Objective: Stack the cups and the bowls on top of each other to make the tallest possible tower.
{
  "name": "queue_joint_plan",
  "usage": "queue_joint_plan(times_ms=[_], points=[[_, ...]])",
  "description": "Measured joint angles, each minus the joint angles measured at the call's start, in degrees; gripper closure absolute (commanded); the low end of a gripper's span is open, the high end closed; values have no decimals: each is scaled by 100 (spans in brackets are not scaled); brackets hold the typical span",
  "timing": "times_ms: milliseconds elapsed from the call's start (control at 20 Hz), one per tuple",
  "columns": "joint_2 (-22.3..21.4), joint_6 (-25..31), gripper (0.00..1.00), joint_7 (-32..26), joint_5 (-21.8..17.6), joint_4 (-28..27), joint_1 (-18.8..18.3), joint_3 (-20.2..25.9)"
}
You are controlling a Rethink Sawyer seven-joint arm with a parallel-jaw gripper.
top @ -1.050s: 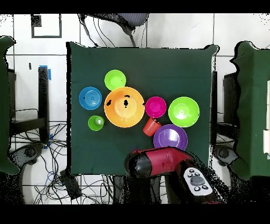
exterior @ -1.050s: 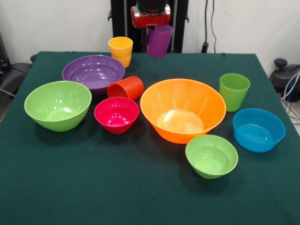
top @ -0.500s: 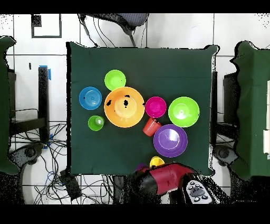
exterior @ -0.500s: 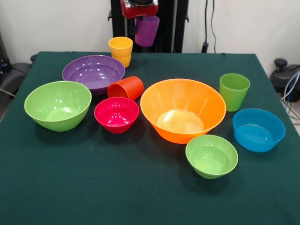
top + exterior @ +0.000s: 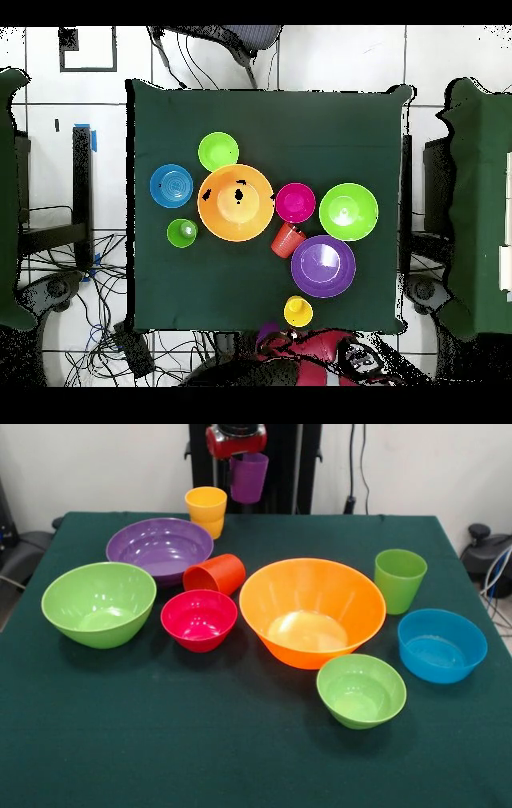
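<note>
- The green table (image 5: 240, 760) carries everything but one cup, and nothing is stacked.
- The large orange bowl (image 5: 312, 612) sits upright at the middle, glossy, its floor pale with glare.
- The large light green bowl (image 5: 98, 602) stands at its 9 o'clock, well apart.
- The wide purple bowl (image 5: 160, 548), shallow and shiny, is at 10 o'clock.
- The blue bowl (image 5: 442, 645) rests at 4 o'clock.
- The small light green bowl (image 5: 361, 690) sits at 5 o'clock, just beside the orange one.
- The pink-red bowl (image 5: 199, 619) lies between orange and large green.
- The green cup (image 5: 399, 580) stands upright at 2 o'clock.
- The orange-red cup (image 5: 214, 574) lies tipped on its side against the purple bowl.
- The yellow cup (image 5: 206, 510) stands upright at 11 o'clock.
- The purple cup (image 5: 249, 477) hangs in the air beyond the table's far edge.
- The gripper (image 5: 237, 460) is clamped on that cup's rim.
</note>
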Motion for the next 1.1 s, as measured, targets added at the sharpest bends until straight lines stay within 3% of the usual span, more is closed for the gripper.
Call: queue_joint_plan(times_ms=[350, 1100], points=[[344, -727, 100, 0, 4, 16, 159, -341], [481, -1405, 100, 0, 5, 87, 290, -623]])
